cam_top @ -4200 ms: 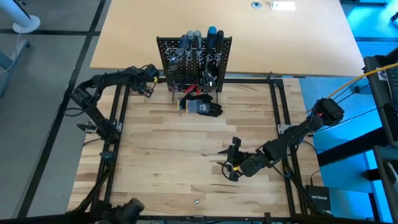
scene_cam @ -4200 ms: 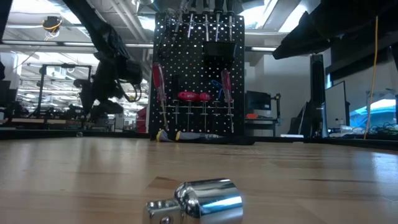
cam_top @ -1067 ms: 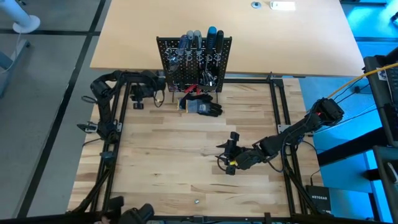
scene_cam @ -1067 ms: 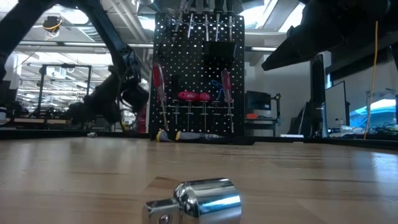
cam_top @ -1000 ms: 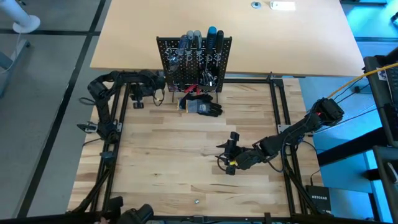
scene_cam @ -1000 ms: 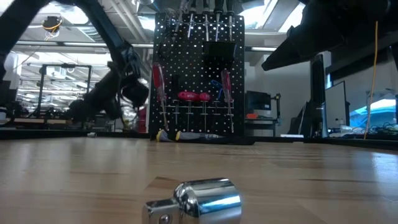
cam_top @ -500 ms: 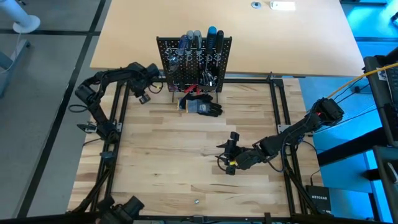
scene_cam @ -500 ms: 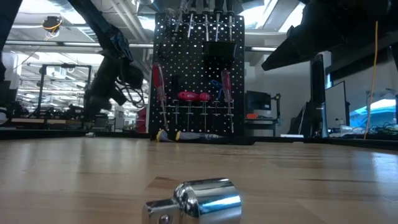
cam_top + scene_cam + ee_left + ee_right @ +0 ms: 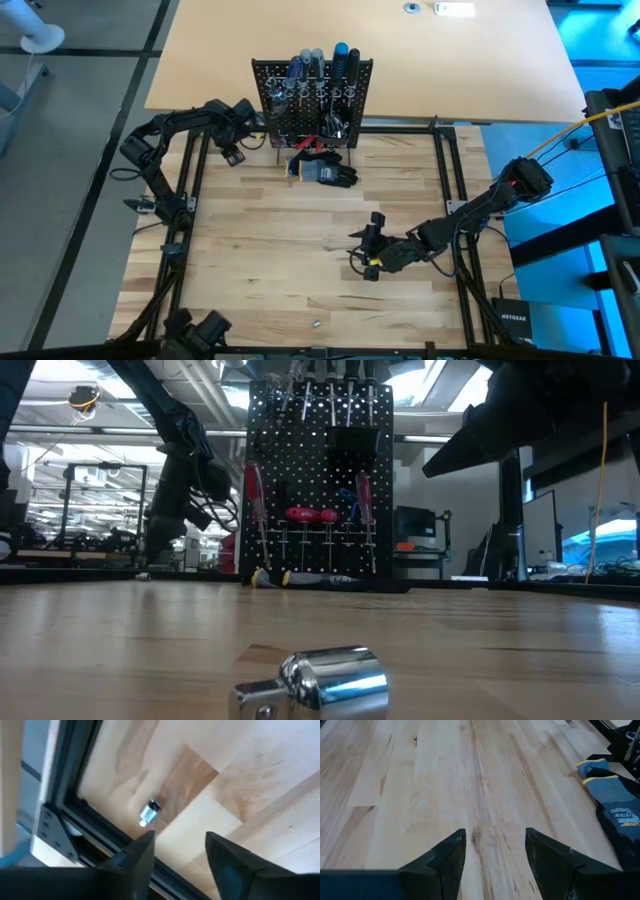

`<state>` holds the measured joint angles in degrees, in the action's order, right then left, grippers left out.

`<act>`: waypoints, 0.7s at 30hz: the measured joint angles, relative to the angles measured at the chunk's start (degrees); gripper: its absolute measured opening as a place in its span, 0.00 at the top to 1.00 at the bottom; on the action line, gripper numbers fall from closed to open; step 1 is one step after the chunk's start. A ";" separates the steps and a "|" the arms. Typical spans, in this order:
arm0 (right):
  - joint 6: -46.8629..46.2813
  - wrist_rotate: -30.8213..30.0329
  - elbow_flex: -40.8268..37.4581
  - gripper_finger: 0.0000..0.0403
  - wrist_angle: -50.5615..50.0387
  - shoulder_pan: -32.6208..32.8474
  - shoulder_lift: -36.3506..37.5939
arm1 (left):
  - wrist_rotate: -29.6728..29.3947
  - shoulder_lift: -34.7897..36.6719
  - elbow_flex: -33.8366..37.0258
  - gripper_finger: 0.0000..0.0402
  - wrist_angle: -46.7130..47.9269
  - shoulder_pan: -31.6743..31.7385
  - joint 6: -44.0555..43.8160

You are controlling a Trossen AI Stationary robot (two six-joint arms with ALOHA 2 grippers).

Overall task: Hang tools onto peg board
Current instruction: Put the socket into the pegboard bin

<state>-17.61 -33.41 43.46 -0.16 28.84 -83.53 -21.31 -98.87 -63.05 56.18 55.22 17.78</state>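
High view: the peg board [image 9: 312, 100] stands upright at the table's [image 9: 260, 250] far edge, screwdrivers [image 9: 318, 66] hanging in its rings. Just left of it hovers the left gripper [image 9: 234, 148], jaws parted and holding nothing, with a small silver piece [image 9: 148, 813] on the wood below. Right gripper [image 9: 366, 250] sits mid-table, jaws spread, empty. A glove [image 9: 328, 172] lies at the board's foot.

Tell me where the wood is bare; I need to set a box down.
Bare: the middle stretch between the glove and the right tool, and the left half. Crowded: right under the peg board; a silver piece lies near the front edge.
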 joint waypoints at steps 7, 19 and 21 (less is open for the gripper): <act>-0.07 0.00 -0.02 0.50 0.08 0.00 0.00 | -0.50 -0.02 0.00 0.55 -0.18 0.00 7.37; -0.48 1.49 -0.06 0.50 0.04 0.00 0.00 | -0.54 -0.04 4.05 0.63 -5.87 2.77 12.18; -0.52 1.51 -0.07 0.50 0.06 0.00 0.00 | -0.47 -0.04 4.89 0.63 -7.30 2.72 13.42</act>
<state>-18.13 -31.90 43.40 -0.10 28.84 -83.53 -21.78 -98.91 -58.16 48.88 57.94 31.20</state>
